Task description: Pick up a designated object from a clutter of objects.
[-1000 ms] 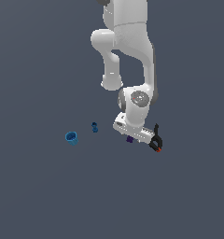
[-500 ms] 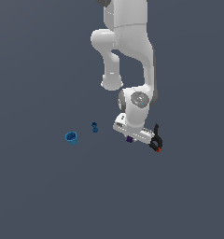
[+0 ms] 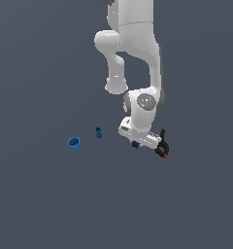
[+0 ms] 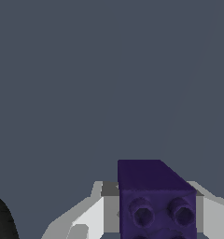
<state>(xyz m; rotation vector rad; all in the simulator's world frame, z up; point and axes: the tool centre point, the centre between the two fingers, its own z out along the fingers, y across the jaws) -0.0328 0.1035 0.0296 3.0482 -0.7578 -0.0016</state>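
A: What has changed?
B: Almost nothing; the arm has stayed low right of centre, so the grasp looks settled; the fingers point(image 4: 104, 212) pinch the purple block point(image 4: 153, 198) between them.
A: Containers?
B: The light blue cup point(image 3: 74, 143), centre-left on the worktop point(image 3: 50, 204); contents unclear.

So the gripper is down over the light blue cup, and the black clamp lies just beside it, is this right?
Not quite. The gripper is down over the purple block, not the light blue cup, which stands apart toward the exterior view's left. The wrist view shows the studded purple block between the fingers. The black clamp does lie just beside it.
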